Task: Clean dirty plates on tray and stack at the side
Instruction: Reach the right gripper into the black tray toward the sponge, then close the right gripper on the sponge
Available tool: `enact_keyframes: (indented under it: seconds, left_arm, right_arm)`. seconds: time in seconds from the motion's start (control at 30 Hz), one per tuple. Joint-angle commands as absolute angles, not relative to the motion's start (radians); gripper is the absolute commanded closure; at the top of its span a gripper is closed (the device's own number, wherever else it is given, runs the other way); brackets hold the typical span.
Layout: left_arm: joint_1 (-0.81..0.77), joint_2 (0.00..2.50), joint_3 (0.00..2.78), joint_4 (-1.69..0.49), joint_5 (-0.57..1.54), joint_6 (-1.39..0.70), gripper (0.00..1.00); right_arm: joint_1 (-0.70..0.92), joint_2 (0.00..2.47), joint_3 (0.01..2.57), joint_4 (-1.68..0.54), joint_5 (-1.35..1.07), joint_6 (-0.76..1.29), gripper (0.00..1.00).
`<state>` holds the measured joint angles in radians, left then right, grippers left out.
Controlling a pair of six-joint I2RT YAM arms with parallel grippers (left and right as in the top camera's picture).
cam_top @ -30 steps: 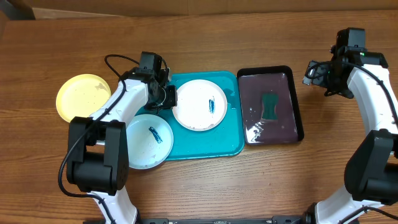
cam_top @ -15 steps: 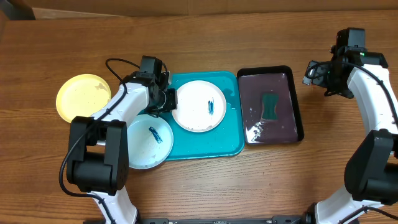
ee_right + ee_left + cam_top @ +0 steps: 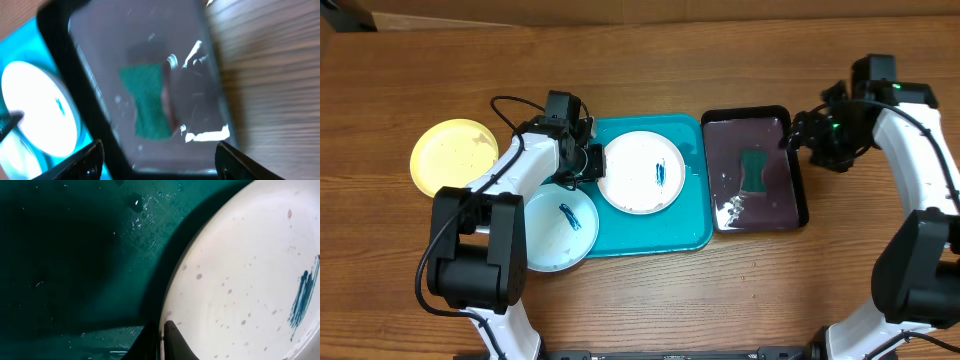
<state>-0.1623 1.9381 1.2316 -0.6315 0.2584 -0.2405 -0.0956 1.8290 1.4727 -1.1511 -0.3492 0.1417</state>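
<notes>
The white plate [image 3: 640,171] lies on the turquoise tray [image 3: 670,235] and carries a blue-green smear. My left gripper [image 3: 582,160] is shut on this plate's left rim. In the left wrist view one finger sits over the rim of the white plate [image 3: 240,280] and the other under it, at the left gripper [image 3: 161,340]. A pale blue plate [image 3: 558,227], also smeared, overlaps the tray's front left corner. A yellow plate [image 3: 453,155] rests on the table to the left. My right gripper [image 3: 802,135] hovers open and holds nothing, over the black tray's right edge.
A black tray [image 3: 798,170] with a wet purple inside stands right of the turquoise tray. A green sponge [image 3: 753,170] lies in it. In the right wrist view the sponge [image 3: 145,105] lies ahead of the open right gripper [image 3: 160,162]. Bare wood surrounds both trays.
My right arm has swung left from over the bare table to the black tray's right edge, and its jaws have narrowed somewhat. The left arm and the plates have stayed put.
</notes>
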Motion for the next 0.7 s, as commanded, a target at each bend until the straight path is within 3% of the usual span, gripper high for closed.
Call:
enact_keyframes:
  seconds: [0.0, 0.27, 0.67]
  left_arm:
    - [-0.163, 1.942, 1.221, -0.631, 0.274, -0.254, 0.90]
    - [-0.163, 1.942, 1.221, -0.631, 0.274, -0.254, 0.87]
    - [-0.163, 1.942, 1.221, -0.631, 0.274, -0.254, 0.85]
  right_arm:
    - [-0.034, 1.831, 1.486, -1.176, -0.350, 0.111, 0.28]
    - [0.107, 1.831, 1.435, -1.168, -0.200, 0.113, 0.27]
    - [0.184, 1.831, 1.226, -0.926, -0.079, 0.179, 0.30]
